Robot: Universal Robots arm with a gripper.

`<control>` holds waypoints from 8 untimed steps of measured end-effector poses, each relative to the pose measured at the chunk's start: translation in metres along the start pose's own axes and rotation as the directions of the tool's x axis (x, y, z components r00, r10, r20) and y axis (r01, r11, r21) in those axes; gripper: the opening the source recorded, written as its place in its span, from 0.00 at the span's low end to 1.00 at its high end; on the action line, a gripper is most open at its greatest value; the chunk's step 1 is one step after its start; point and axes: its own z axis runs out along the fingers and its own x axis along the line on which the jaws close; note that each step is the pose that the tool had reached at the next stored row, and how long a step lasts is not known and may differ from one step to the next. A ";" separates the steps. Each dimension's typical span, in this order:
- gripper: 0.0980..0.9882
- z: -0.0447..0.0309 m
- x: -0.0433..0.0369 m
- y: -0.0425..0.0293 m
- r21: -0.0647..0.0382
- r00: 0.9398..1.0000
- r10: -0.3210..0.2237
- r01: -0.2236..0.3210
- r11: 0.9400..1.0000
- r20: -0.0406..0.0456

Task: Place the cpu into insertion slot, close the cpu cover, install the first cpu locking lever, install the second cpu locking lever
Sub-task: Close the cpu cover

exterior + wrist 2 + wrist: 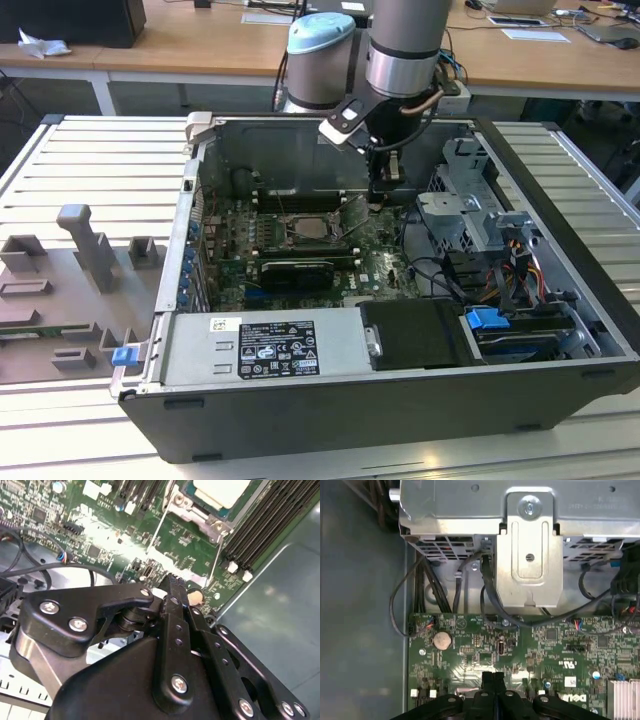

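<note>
The cpu (222, 490) shows its pale face in the insertion slot (312, 228) on the green board, inside the open computer case. The silver cpu cover (200, 514) frames it. Two thin silver locking levers (158, 530) (218, 550) run from the socket's corner out over the board towards my fingers. My gripper (383, 192) hangs over the board to the exterior view's right of the socket, apart from it. Its black fingertips (492, 676) are pressed together with nothing between them. In the second wrist view the gripper (172, 580) ends close to the nearer lever's tip.
A metal drive cage (530, 545) with black cables (487, 600) stands just past the board edge. Memory slots (265, 520) flank the socket, and a coin battery (442, 640) lies near the fingertips. A black graphics card (297, 272) and the power supply (270, 345) sit nearer the case front.
</note>
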 end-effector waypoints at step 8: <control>0.01 0.0016 -0.0001 0.0081 0.000 1.000 0.000 0.000 1.000 0.000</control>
